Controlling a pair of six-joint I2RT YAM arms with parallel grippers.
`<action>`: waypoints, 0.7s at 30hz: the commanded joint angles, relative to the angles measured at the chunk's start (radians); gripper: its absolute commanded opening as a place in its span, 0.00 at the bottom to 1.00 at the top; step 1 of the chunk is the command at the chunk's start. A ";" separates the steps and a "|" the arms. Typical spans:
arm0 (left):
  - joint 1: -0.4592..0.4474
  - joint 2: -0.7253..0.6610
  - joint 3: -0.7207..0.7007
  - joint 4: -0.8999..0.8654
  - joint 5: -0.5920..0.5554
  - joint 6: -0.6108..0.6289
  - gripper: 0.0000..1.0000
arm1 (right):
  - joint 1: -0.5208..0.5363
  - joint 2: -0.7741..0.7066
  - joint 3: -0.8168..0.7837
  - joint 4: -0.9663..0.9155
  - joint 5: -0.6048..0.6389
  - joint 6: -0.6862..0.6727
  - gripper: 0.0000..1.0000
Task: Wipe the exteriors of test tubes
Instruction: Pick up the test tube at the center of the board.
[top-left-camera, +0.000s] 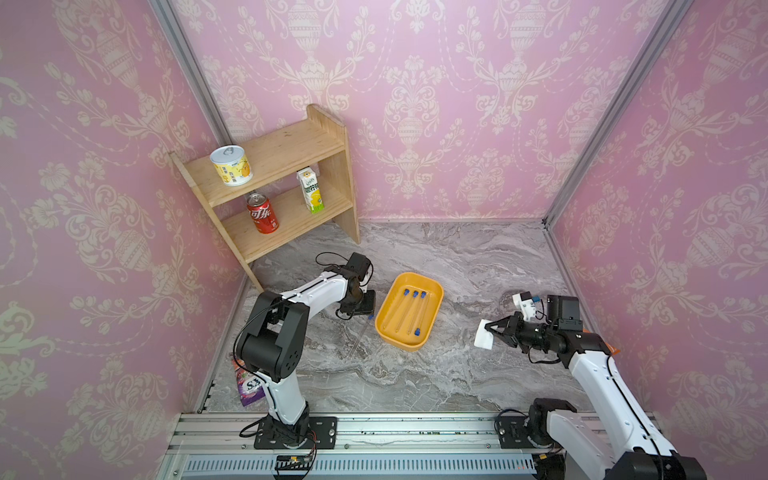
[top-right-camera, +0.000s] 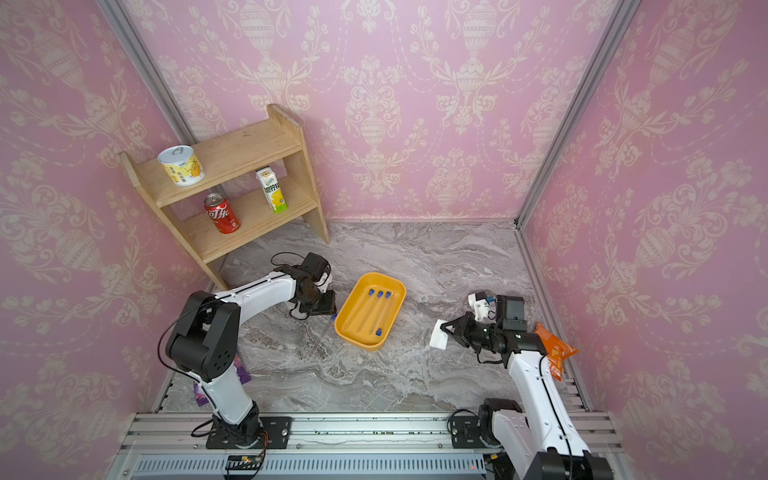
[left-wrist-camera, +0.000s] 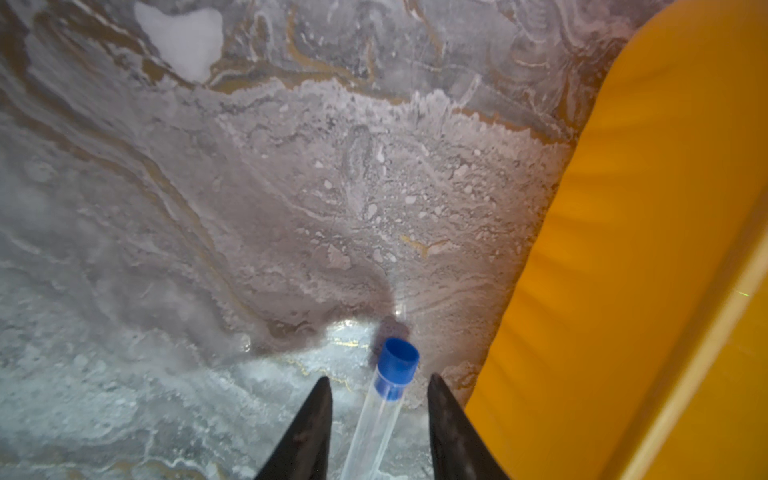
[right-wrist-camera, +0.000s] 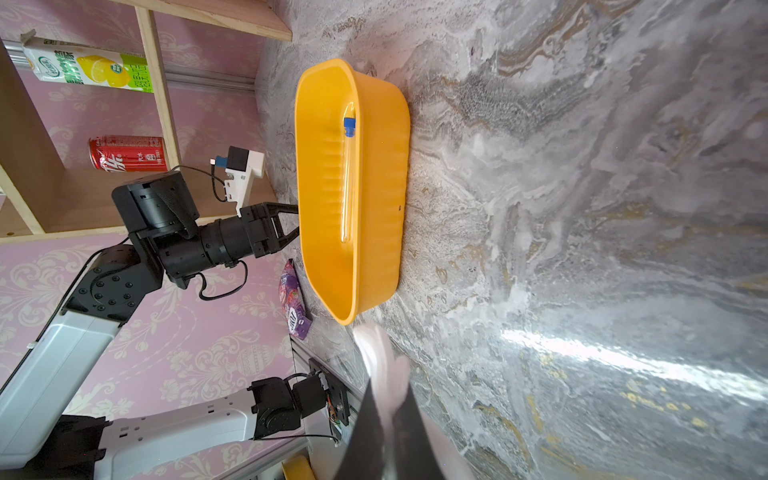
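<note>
Four test tubes (top-left-camera: 406, 311) lie side by side in the yellow tray (top-left-camera: 430, 309); a fifth test tube (left-wrist-camera: 374, 428) lies on the marble table (top-left-camera: 457, 374) just at the tray's 8 o'clock, blue cap (left-wrist-camera: 397, 363) toward 12 o'clock; the left gripper (left-wrist-camera: 379, 379) straddles it near the cap, jaws spread with a gap on each side; at the tray's 4 o'clock, well apart, the right gripper (top-left-camera: 489, 330) pinches the white pad (top-left-camera: 483, 338) between its jaws

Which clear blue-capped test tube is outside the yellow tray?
The clear blue-capped tube on the marble tabletop beside the yellow plastic tray, between the fingers of the open left gripper. The other four lie inside it.
</note>
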 joint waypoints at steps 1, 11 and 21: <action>-0.011 0.025 0.023 0.002 -0.007 0.004 0.39 | 0.006 0.004 0.030 -0.021 -0.001 -0.024 0.00; -0.043 0.071 0.064 -0.021 -0.047 0.020 0.35 | 0.006 -0.021 0.026 -0.035 0.001 -0.020 0.00; -0.055 0.087 0.081 -0.055 -0.096 0.022 0.28 | 0.006 -0.031 0.025 -0.043 0.002 -0.019 0.00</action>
